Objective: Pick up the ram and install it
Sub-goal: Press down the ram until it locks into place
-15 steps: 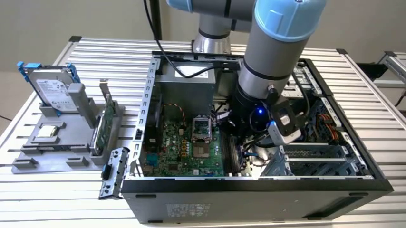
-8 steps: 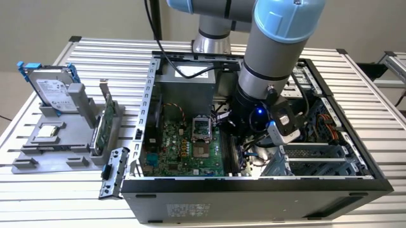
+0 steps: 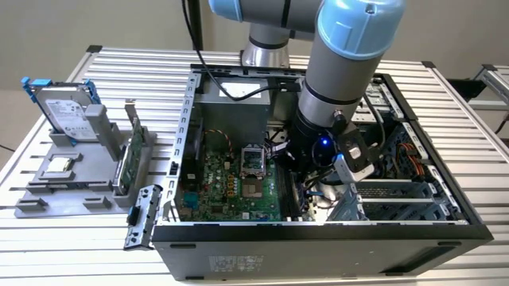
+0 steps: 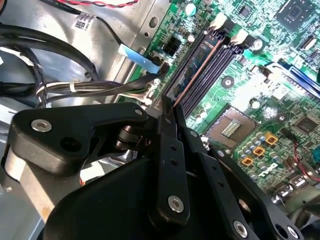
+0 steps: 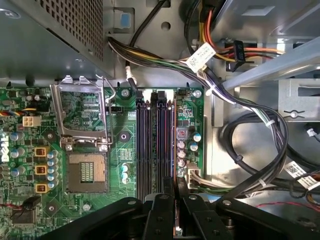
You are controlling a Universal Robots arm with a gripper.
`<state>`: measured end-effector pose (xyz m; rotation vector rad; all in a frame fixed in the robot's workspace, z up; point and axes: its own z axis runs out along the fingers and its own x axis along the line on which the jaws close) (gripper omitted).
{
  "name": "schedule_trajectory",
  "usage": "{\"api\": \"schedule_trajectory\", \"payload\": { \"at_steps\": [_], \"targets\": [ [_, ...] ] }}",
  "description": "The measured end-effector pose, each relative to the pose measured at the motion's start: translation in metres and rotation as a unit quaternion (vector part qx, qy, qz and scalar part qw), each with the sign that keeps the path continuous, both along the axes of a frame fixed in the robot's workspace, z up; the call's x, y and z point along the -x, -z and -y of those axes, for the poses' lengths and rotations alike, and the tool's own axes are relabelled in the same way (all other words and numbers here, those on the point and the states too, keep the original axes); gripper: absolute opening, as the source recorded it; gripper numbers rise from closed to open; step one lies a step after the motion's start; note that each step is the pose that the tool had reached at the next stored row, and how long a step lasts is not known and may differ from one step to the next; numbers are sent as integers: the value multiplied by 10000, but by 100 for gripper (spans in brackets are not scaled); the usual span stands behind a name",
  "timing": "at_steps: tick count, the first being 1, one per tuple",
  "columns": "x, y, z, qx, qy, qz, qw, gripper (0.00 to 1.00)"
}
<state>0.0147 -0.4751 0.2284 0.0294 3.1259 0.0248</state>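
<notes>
While pinched in the pincer (image 4: 168, 109), ram (image 4: 199, 64) edge-on, along motherboard slots (image 5: 145, 145).

**One high view, two close ones**

The exterior view looks steeply down into the open computer case (image 3: 318, 231), table (image 3: 71, 238) around it. Both wrist views sit close above the motherboard (image 5: 117, 120) inside that case, sharing its memory slots (image 5: 155, 145) beyond the fingers (image 5: 161, 217).

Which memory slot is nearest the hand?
The outermost slot, farthest from the CPU socket; the ram in the hand lies along it.
</notes>
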Motion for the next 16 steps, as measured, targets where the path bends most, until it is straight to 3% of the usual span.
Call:
{"api": "schedule_trajectory", "payload": {
  "at_steps": [6,16],
  "targets": [
    [-6,56,-2,0,0,0,10000,0],
    [-6,61,-2,-5,0,0,10000,0]
  ]
}}
